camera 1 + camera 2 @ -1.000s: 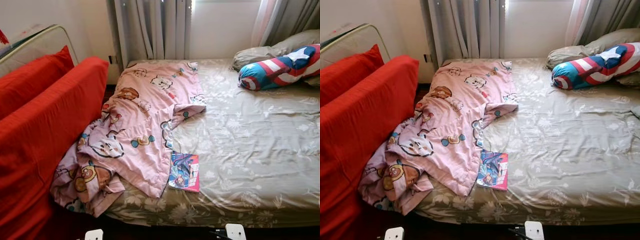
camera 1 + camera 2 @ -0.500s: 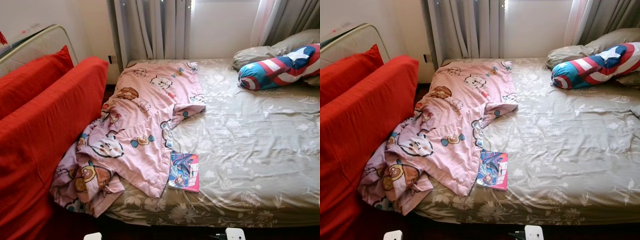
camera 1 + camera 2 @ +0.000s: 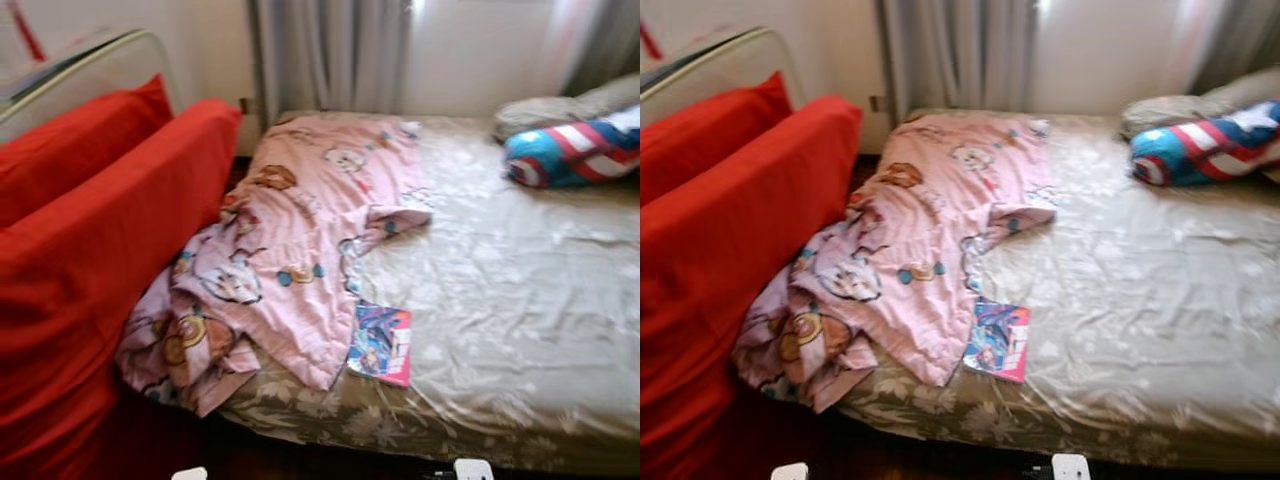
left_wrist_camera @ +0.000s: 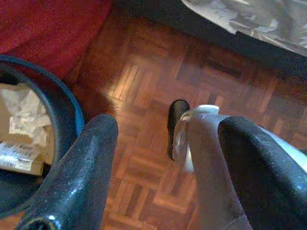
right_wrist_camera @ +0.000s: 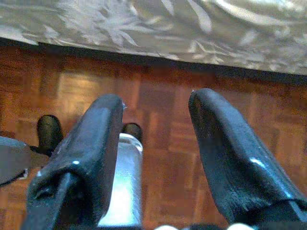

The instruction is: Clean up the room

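A crumpled pink cartoon-print blanket (image 3: 290, 240) lies on the left half of the bed and spills over its near corner. A colourful magazine (image 3: 381, 343) lies flat on the olive floral sheet (image 3: 510, 300), with one edge tucked under the blanket. A red, white and blue bolster (image 3: 575, 150) rests at the far right against a grey pillow (image 3: 545, 108). My left gripper (image 4: 168, 127) hangs open over the parquet floor beside a blue bin (image 4: 72, 120) holding paper. My right gripper (image 5: 156, 100) hangs open above the floor, near the bed's edge (image 5: 158, 33).
Big red cushions (image 3: 95, 230) lean along the left, close to the bed, with a narrow strip of dark floor between. Grey curtains (image 3: 335, 55) hang behind the bed. My own legs and feet (image 4: 178, 125) stand on the parquet below the grippers.
The head view has swung slightly left and is blurred, so the whole scene sits further right in the picture. Nothing on the bed has moved.
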Robot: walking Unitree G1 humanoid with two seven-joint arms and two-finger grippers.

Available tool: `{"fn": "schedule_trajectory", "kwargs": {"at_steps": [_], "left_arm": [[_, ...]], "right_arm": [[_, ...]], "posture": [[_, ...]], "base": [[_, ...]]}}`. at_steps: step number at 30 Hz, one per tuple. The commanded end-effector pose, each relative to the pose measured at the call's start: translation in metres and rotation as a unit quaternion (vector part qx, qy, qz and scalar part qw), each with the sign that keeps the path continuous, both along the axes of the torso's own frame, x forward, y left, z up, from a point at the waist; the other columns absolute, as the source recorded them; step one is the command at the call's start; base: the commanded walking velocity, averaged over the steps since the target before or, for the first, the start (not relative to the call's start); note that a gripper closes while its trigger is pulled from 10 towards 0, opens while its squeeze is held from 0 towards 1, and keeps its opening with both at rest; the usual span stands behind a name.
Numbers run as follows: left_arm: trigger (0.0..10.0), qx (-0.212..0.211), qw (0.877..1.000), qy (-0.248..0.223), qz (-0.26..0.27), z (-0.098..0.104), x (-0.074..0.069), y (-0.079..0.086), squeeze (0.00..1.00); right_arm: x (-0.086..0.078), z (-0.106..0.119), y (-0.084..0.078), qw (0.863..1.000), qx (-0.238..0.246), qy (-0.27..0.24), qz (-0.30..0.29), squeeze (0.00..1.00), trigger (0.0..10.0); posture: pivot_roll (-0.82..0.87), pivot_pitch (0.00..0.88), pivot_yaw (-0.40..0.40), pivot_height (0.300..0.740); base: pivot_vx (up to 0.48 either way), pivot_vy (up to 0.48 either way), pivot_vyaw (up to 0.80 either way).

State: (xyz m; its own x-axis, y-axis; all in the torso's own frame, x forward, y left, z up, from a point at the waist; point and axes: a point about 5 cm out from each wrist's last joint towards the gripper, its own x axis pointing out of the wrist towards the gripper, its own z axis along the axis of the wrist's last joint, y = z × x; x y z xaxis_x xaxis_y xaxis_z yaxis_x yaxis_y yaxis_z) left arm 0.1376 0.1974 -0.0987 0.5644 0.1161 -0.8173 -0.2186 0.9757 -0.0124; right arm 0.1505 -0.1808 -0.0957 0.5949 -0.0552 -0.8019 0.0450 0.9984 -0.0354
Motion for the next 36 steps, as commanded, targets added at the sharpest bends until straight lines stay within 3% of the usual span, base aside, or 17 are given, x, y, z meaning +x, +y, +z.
{"fn": "schedule_trajectory", "kwargs": {"at_steps": [1, 8, 14, 21, 36], "left_arm": [[10.0, -0.002, 1.0, 0.001, 0.001, -0.0003, -0.0008, -0.0003, 0.0], [10.0, -0.002, 1.0, -0.001, -0.001, 0.0, -0.0002, 0.0004, 0.0], [10.0, -0.005, 1.0, -0.002, -0.004, 0.0002, 0.0003, 0.0003, 0.0], [10.0, -0.005, 1.0, -0.004, -0.005, 0.0005, 0.001, 0.0, 0.0], [10.0, -0.004, 1.0, -0.02, -0.01, 0.0022, 0.0032, -0.0003, 0.0]], "right_arm": [[-0.0095, -0.0036, -0.0024, 1.0, 0.0, 0.016, -0.006, 0.0, 10.0], [-0.0096, -0.0037, -0.0017, 1.0, 0.001, 0.016, -0.008, 0.0, 10.0], [-0.0088, -0.0035, -0.0013, 1.0, -0.004, 0.016, 0.003, 0.0, 10.0], [-0.0081, -0.0032, -0.0014, 1.0, -0.003, 0.015, 0.005, 0.0, 10.0], [-0.0064, -0.0013, -0.0022, 1.0, 0.003, -0.006, -0.014, 0.0, 10.0]], "posture": [[-0.01, 0.0, -0.001, 0.74], [-0.02, 0.0, 0.002, 0.74], [-0.02, 0.0, 0.004, 0.74], [-0.02, 0.0, 0.0, 0.74], [-0.03, 0.0, 0.005, 0.74]], "base": [[0.0, 0.0, 0.0], [0.0, 0.0, 0.0], [0.265, 0.0, 0.0], [0.287, 0.0, 0.56], [0.185, 0.0, 0.0]]}}
